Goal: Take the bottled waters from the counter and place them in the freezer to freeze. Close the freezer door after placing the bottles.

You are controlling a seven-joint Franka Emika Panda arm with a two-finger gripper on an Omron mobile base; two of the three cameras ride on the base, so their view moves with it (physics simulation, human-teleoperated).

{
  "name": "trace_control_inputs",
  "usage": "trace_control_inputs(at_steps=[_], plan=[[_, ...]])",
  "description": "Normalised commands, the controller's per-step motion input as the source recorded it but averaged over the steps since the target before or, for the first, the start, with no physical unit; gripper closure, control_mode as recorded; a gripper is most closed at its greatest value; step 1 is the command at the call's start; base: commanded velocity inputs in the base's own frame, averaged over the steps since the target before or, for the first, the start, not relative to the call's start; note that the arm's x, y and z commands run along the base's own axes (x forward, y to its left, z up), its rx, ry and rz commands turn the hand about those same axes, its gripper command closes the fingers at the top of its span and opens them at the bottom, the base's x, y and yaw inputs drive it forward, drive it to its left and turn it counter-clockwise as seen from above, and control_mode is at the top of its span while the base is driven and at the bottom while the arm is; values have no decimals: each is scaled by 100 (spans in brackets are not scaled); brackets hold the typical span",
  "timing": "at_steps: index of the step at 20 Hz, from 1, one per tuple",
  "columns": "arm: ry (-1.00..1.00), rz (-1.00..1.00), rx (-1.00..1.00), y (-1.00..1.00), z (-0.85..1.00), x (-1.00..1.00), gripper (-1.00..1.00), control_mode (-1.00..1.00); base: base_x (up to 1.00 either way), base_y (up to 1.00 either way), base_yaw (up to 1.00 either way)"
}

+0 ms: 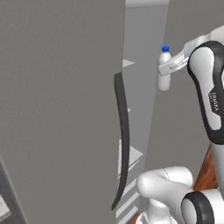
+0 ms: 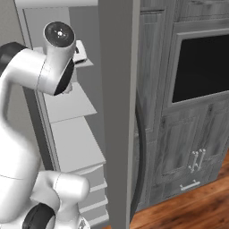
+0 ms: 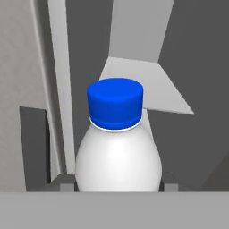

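Gripper holds the taller plain bottled water upright, its two fingers closed on the whitish body from both sides, below the blue cap. In the hand view the bottle stands directly in front of the hand, between the two dark fingertips, and the cap is at the middle of the picture. Beyond the bottle, further from the hand, there is the inside of the freezer with a white shelf just behind the cap. In the left base view the gripper with the bottle is at the open gap of the freezer, high up, and the freezer door stands open to the left of the hand, with its long dark handle lower than the bottle. In the right base view the arm reaches toward the upper white shelves, and the edge of the other door is to the right of the hand. Further right are dark grey panelled cabinets above a wooden floor.
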Motion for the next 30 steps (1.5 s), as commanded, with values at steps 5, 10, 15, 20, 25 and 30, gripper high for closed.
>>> trace_control_inputs(at_steps=[5,10,15,20,25,30], plan=[[0,0,12,11,14,48,100,-100,0,0,0],[-1,0,10,14,0,60,100,-100,0,0,0],[-8,0,9,19,0,74,100,-100,0,0,0],[-19,0,0,13,1,76,100,-100,0,0,0],[0,0,0,19,0,69,100,-100,0,0,0],[1,0,-1,18,0,64,100,-100,0,0,0]])
